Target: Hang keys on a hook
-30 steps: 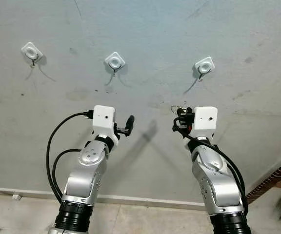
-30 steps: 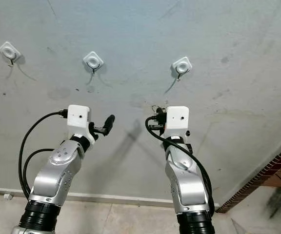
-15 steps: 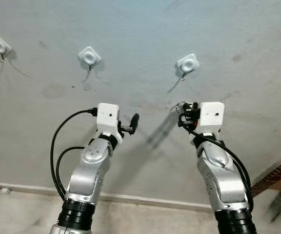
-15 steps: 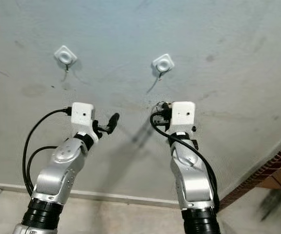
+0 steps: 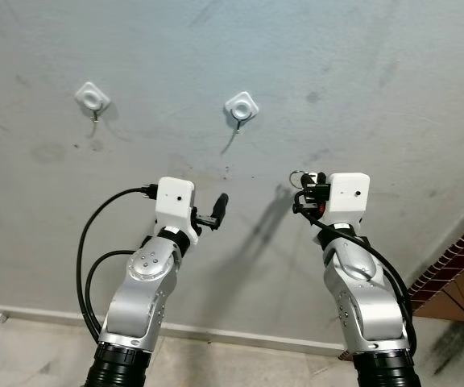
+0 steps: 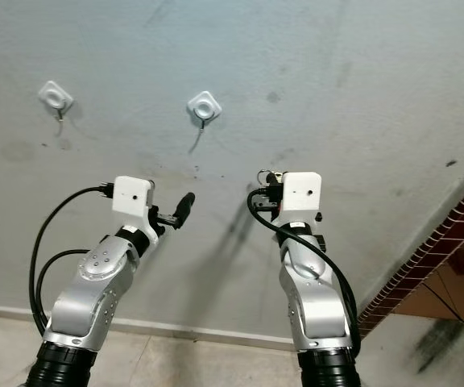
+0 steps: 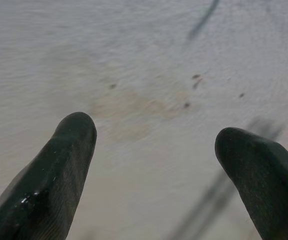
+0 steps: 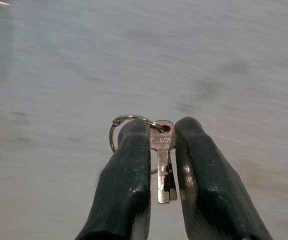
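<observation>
Two white hooks are fixed to the grey wall: one hook (image 5: 242, 106) up and to the left of my right gripper, the other hook (image 5: 93, 97) further left. My right gripper (image 5: 306, 190) is raised in front of the wall, below and right of the nearer hook, and is shut on a set of silver keys (image 8: 162, 162) with a metal ring (image 8: 121, 125) sticking out past the fingertips. My left gripper (image 5: 218, 208) is also raised toward the wall, below the hooks, with its fingers (image 7: 59, 165) spread open and nothing between them.
The grey wall (image 5: 361, 72) is stained and scuffed, with a pale skirting strip (image 5: 240, 333) at its foot and tiled floor below. A brick edge (image 5: 453, 254) runs up at the far right. Black cables (image 5: 87, 258) loop beside my left arm.
The view has swung to the right: the hooks have slid leftward and one has left the picture. Both arms stay raised, the right one still holding the keys.
</observation>
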Robot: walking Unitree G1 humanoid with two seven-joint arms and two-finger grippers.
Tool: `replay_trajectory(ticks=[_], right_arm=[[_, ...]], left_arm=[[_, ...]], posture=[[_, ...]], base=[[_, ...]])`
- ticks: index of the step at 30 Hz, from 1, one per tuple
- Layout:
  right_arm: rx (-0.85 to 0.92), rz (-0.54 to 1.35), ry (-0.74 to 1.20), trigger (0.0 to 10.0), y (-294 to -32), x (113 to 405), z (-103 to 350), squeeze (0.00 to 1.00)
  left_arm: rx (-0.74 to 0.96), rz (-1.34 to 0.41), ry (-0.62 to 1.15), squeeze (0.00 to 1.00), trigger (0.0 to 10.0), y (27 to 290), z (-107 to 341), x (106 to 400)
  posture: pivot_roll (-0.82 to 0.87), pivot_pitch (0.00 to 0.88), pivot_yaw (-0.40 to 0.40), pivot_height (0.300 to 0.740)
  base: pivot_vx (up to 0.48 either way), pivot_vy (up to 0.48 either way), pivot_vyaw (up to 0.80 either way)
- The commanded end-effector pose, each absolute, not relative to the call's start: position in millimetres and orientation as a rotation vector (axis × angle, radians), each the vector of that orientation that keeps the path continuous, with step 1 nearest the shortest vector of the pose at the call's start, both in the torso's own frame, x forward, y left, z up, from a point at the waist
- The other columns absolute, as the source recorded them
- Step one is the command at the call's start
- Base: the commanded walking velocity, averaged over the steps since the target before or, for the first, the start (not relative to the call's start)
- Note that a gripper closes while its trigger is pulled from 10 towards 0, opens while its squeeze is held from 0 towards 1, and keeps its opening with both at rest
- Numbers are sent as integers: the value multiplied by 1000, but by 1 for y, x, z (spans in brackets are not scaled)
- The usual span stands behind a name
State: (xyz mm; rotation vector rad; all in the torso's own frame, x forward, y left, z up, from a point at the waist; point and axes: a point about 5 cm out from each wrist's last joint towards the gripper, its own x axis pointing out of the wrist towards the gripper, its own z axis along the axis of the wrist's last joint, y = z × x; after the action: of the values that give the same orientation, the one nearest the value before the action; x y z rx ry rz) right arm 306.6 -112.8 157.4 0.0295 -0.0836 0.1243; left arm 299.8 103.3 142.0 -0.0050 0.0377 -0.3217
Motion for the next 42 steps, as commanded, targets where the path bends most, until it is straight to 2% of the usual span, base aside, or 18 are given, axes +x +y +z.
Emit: replay_trajectory(ticks=[1,10,21,33,42], right_arm=[[44,153,-126,10000,-109,306,167,0],[87,284,-169,10000,-92,301,178,0],[149,388,-268,10000,-79,309,207,0],[163,392,-300,10000,-81,320,218,0],[156,392,-287,10000,-78,323,214,0]], left_arm=[[37,-352,13,0,10000,101,144,294],[65,-388,44,0,10000,112,137,283],[87,-431,17,0,10000,108,142,281],[70,-567,-31,0,10000,95,162,284],[62,-582,-73,0,10000,91,178,288]], posture=[[176,0,-43,740],[177,0,-30,740],[191,0,-25,740],[201,0,-29,740],[202,0,-29,740]], base=[[0,0,0],[0,0,0],[0,0,0],[0,0,0],[0,0,0]])
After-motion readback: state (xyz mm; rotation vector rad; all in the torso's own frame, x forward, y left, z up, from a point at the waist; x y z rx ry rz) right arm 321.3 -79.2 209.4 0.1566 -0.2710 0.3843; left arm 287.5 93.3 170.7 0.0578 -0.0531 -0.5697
